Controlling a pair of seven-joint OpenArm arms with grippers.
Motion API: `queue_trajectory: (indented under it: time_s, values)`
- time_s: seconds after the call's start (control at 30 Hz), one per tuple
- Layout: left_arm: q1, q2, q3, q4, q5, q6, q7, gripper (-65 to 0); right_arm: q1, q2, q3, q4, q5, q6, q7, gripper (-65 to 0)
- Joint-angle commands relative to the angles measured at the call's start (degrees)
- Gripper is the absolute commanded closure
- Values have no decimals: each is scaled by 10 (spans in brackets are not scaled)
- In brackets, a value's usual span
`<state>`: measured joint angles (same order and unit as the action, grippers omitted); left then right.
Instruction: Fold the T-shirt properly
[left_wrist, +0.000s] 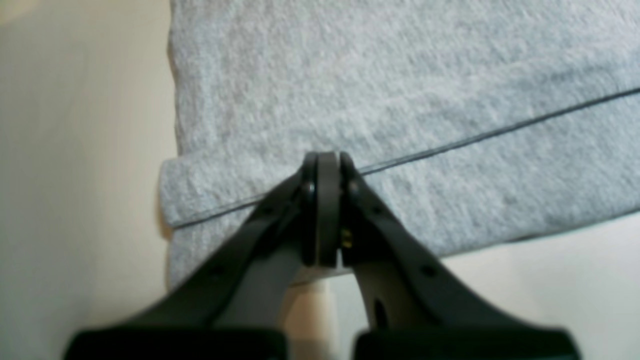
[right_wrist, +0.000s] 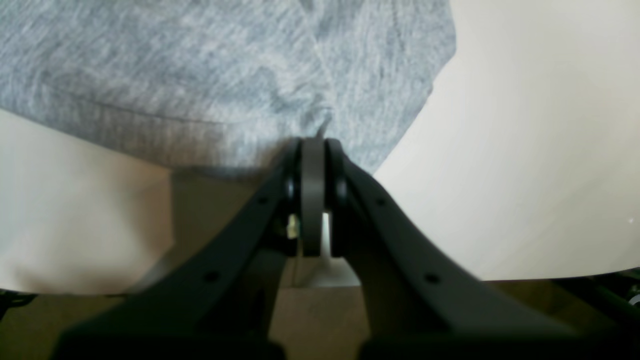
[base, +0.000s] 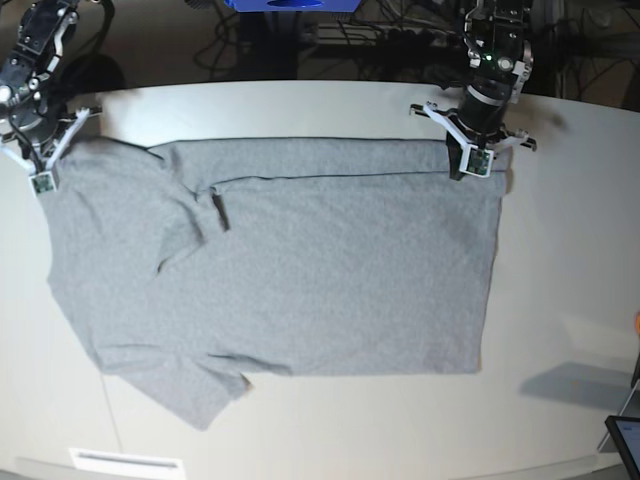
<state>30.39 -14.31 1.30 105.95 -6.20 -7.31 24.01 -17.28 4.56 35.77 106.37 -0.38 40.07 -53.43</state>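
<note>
The heather-grey T-shirt (base: 320, 270) lies spread on the white table (base: 570, 300), plain side up, with no print showing. A strip along its far edge is folded over. My left gripper (base: 472, 170) is at the far right corner of the shirt. In the left wrist view it (left_wrist: 327, 156) is shut, tips on the hem seam of the shirt (left_wrist: 400, 75). My right gripper (base: 42, 182) is at the far left sleeve. In the right wrist view it (right_wrist: 312, 142) is shut on the edge of the shirt (right_wrist: 175, 65), and creases run into its tips.
Cables and dark equipment (base: 330, 40) lie beyond the table's far edge. A dark screen corner (base: 625, 440) sits at the front right. A white label (base: 125, 462) is at the front left edge. The table edge (right_wrist: 550, 277) shows below my right gripper.
</note>
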Motion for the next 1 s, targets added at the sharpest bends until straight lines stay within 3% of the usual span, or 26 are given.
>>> queue_trajectory:
  time_s: [0.0, 0.27, 0.63, 0.97]
  values:
    - [8, -9, -2, 8, -1, 5, -11, 0, 4, 8, 3, 8, 2, -1, 9, 0]
    - [18, -31, -2, -10, -1, 5, -13, 0, 20, 20, -1, 8, 0, -1, 9, 0]
    - [27, -29, -59, -19, 0, 5, -15, 0, 40, 36, -2, -41, 0, -1, 14, 0]
    - [28, -31, -63, -20, 0, 5, -15, 0, 53, 54, -19, -44, -1, -1, 14, 0]
